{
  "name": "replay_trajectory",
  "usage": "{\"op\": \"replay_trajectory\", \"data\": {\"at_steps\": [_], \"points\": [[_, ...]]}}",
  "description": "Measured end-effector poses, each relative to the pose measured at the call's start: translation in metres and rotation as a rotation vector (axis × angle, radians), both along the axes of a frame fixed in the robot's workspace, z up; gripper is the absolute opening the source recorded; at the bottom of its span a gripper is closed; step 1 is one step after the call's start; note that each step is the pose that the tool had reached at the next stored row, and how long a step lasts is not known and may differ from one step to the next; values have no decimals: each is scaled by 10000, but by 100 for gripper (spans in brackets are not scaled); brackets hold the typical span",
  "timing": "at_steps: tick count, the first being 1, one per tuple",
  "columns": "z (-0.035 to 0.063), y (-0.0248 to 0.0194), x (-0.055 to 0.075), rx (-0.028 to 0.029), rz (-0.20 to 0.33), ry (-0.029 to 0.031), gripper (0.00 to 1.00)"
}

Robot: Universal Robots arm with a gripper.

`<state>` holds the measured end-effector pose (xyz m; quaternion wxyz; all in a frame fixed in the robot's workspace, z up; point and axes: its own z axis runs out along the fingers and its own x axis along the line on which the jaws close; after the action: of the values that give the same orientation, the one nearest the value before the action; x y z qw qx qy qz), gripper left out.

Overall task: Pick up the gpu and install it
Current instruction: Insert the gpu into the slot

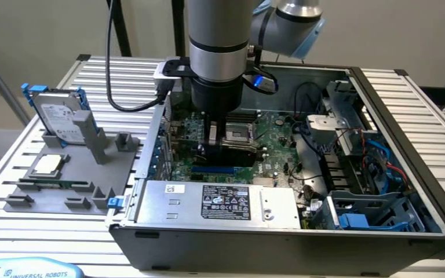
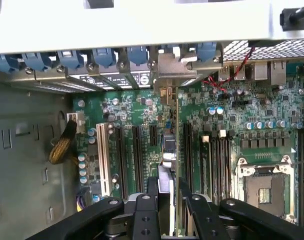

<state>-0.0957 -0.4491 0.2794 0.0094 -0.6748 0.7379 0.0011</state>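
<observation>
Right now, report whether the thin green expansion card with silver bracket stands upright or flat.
Upright, on edge: the gripper clamps the gpu, seen as a thin strip above the green motherboard. Seated: cannot tell.

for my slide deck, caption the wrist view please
The tool grips the gpu edge-on at the green motherboard expansion slots.

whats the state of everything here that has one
gpu, on edge, gripped, over the motherboard; seated or not, cannot tell
gripper, jaws shut on the gpu
CPU socket, empty
hard drive, standing upright in the grey holder
processor chip, lying flat on the grey holder
computer case, side open
</observation>
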Motion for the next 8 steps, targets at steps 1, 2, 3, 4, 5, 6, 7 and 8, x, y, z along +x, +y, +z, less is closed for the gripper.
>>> {"op": "replay_trajectory", "data": {"at_steps": [1,2,3,4,5,6,7,8], "points": [[0,0,0,-2,1,1,27],[0,0,0,-2,1,1,27],[-5,0,0,1,1,-1,27],[-13,0,0,2,0,-1,27],[-21,-1,-1,0,0,0,27],[-32,0,-1,0,0,0,27],[-44,0,-2,0,0,0,27],[-57,0,-3,1,0,0,27]]}}
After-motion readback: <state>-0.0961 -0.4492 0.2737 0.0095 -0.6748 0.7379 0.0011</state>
